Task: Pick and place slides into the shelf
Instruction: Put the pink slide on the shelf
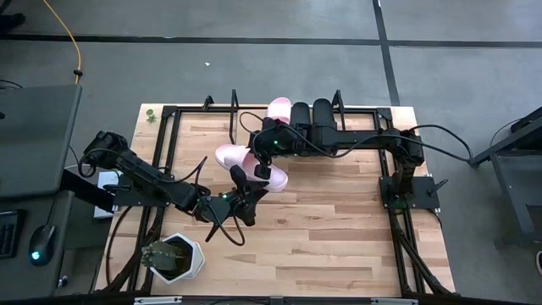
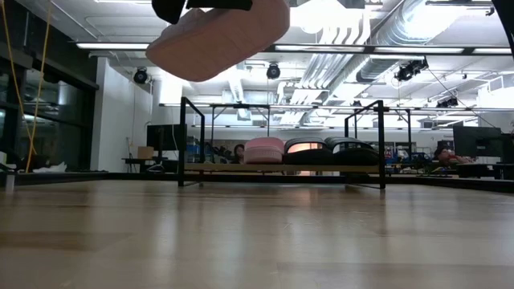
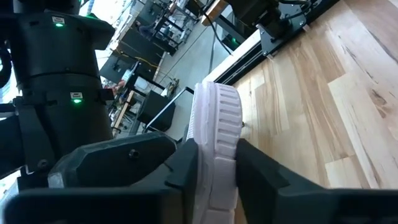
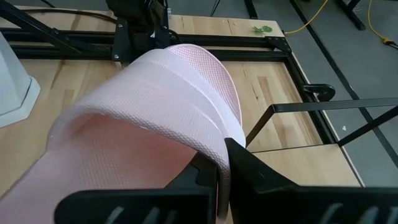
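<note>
One pale pink slide hangs in the air over the table's middle, and it shows high up in the low view. My right gripper is shut on its strap, and my left gripper is closing on its sole from the near-left. On the shelf at the table's far edge, another pink slide and two black slides rest side by side on their soles. My left gripper is closing on the slide's ribbed sole rim between its two fingers. The sole stands on edge in the gap. The slide is clear of the table. My right gripper pinches the edge of the wide strap between its two fingers, coming from above. The slide hangs below it, lifted clear.
A white planter with a plant stands near the table's front left corner. A black frame runs round the table. The shelf has free room left of its pink slide.
</note>
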Available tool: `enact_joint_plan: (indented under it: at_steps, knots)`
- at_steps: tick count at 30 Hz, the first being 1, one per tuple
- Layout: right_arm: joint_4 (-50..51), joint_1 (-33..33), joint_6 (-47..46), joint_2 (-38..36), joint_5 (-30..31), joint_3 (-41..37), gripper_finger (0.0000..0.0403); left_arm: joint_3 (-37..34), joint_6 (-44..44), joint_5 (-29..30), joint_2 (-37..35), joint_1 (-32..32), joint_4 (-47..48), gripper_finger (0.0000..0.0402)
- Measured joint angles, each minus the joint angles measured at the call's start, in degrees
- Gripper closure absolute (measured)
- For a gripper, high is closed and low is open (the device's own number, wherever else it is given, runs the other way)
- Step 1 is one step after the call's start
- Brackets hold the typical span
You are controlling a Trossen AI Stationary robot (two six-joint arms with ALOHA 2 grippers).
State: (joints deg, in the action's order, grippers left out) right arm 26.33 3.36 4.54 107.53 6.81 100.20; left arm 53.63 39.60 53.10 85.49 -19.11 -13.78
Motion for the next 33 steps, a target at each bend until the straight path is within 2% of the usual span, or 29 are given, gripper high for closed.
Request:
enact_joint_plan:
  at_steps: [3, 5, 12, 17, 33]
  knots:
    - [0.0, 0.0, 0.0, 0.0, 0.0, 0.0, 0.0403, 0.0, 0.6, 0.0, 0.0, 0.0, 0.0, 0.0355]
    - [0.0, 0.0, 0.0, 0.1, 0.0, 0.0, 0.0403, 0.0, 0.6, 0.0, 0.0, 0.0, 0.1, 0.0363]
    - [0.0, 0.0, 0.0, 0.2, -0.9, 0.0, 0.0403, 0.0, 0.6, 0.0, 0.0, 0.0, 0.6, 0.0353]
    - [0.0, 0.0, 0.0, 0.2, -0.8, 0.0, 0.0403, 0.0, 0.6, 0.0, 0.0, 0.0, 0.6, 0.0366]
    - [1.8, 0.0, 0.9, 0.3, -0.8, 0.0, 0.0396, 0.0, 0.9, 1.0, 0.0, -0.1, 2.4, 0.0367]
